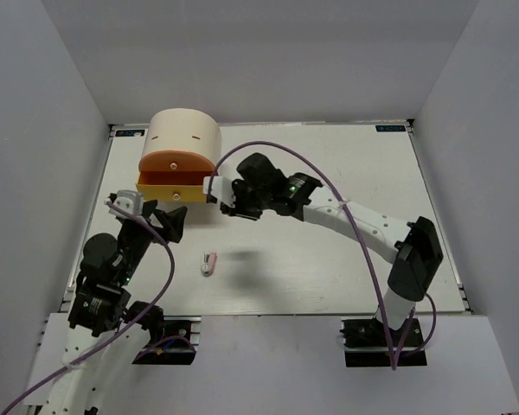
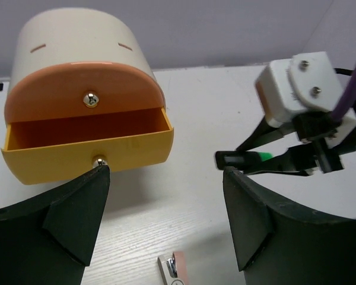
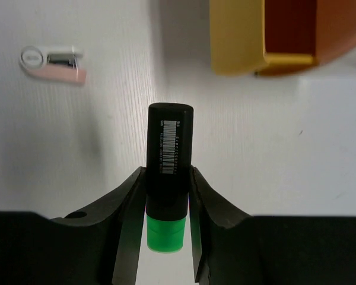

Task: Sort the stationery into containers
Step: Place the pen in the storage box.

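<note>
My right pincer (image 3: 168,174) is clamped on a green-capped highlighter (image 3: 170,148); both fingers press its black body just above the cap, the green end lies back toward my wrist and the blunt black end with its barcode label points forward. In the top view this pincer hangs above the white table (image 1: 329,259), just right of the containers; in the left wrist view the marker lies level in the air, apart from the drawer's corner.

The cream cylindrical box (image 1: 186,131) stands at the far left of the table; its upper orange drawer (image 2: 86,98) is pushed in, and the yellow drawer (image 2: 89,157) below it is pulled out toward me, its tray open to view.

My left pincer (image 2: 166,205) is spread wide and holds nothing; one fingertip (image 2: 98,175) sits right under the yellow drawer's small metal knob (image 2: 99,161), and I cannot tell whether the two touch.

A stubby white-pink piece (image 1: 209,262) lies flat on the table in front of the box, between my two arms and clear of both pincers.
</note>
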Controlling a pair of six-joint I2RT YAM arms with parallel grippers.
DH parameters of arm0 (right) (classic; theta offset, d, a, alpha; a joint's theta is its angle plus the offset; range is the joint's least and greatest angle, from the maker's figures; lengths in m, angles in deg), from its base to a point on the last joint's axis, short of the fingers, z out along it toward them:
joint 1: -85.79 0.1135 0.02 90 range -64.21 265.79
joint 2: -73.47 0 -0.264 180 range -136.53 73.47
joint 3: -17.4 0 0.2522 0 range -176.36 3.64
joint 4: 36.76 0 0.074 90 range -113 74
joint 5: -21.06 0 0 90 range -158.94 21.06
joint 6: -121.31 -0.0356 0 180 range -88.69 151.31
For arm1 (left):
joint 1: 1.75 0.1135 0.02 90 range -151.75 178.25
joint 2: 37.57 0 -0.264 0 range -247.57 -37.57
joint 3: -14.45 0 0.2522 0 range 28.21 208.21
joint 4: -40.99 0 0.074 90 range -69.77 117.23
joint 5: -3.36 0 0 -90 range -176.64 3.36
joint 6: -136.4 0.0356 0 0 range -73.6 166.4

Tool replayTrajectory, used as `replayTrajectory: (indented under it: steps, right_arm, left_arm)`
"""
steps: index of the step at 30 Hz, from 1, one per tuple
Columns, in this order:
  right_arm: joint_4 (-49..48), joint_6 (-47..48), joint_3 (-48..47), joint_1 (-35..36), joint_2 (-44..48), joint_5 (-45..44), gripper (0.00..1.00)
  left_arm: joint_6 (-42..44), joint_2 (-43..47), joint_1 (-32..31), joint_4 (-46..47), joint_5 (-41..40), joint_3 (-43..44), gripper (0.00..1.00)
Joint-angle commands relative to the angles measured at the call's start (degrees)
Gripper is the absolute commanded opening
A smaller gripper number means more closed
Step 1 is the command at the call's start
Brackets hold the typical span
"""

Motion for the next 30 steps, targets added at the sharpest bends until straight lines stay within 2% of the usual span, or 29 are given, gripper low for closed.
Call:
replayTrajectory:
  steps: [1,7,11,20,30]
  right_arm:
    - [-3.21,1.02,-7.67,2.97,-3.92,-2.22,0.05]
    - [-7.86,3.04,-17.77,5.18,-9.81,-3.54,0.03]
    - [-11.46,5.41,-19.28,5.62,-11.57,-1.79,0.01]
    - [-20.24,12.7,-22.79,6.5,-16.84,-1.09,0.0]
    - [-25.09,13.76,-28.07,5.97,-23.87,-0.81,0.0]
  left_arm:
    - [0.21,4.13,0.22,1.92,-1.71,-1.42,0.86]
    - [0.21,11.51,0.22,5.43,-1.71,-3.88,0.86]
    - [0.21,14.41,0.22,6.67,-1.71,-4.41,0.86]
    - [0.73,12.66,0.22,6.67,0.04,-5.03,0.86]
    - [1.26,12.66,0.22,6.67,0.57,-5.03,0.86]
